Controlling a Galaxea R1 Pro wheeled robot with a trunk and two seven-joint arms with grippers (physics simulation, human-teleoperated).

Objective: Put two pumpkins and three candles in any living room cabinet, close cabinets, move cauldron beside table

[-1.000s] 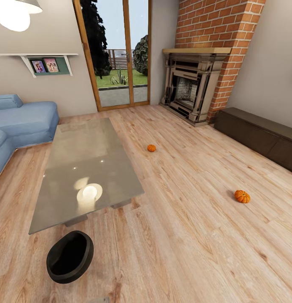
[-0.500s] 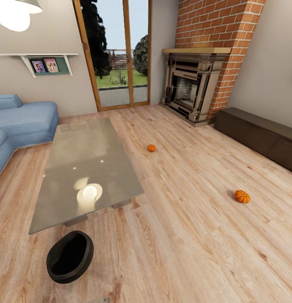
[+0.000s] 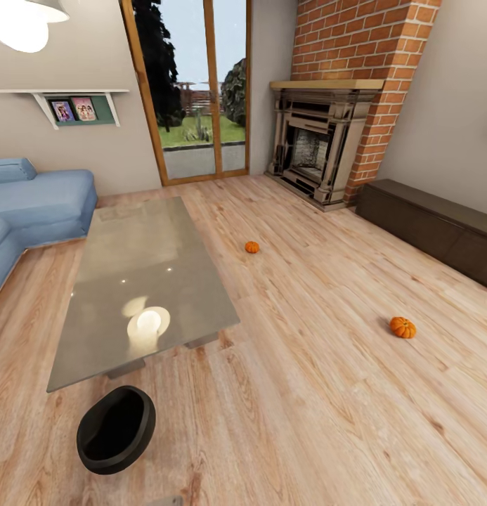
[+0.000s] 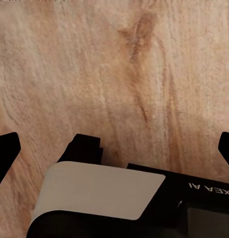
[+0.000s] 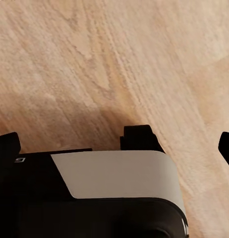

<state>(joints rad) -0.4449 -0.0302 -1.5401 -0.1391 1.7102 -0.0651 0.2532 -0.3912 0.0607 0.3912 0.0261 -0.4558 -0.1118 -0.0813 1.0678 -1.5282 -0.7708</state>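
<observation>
Wrist views: left pincer (image 4: 114, 144) and right pincer (image 5: 117, 144) both spread wide, grasping nothing, fingertips at the frame edges, plank floor (image 4: 119, 64) beyond them. Head view, ahead of the pincers: black cauldron (image 3: 117, 429) on the floor, just beside the glass tabletop (image 3: 145, 281). Farther, near pumpkin (image 3: 403, 327) toward the right pincer's side; far pumpkin (image 3: 251, 247) just right of the tabletop. Dark cabinet (image 3: 429, 226) along the right wall, fronts flush; brick fireplace (image 3: 320, 151) behind.

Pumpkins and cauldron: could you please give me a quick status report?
Both grippers open, empty. Two pumpkins on floor; cauldron beside glass table. Cabinet shut.
</observation>
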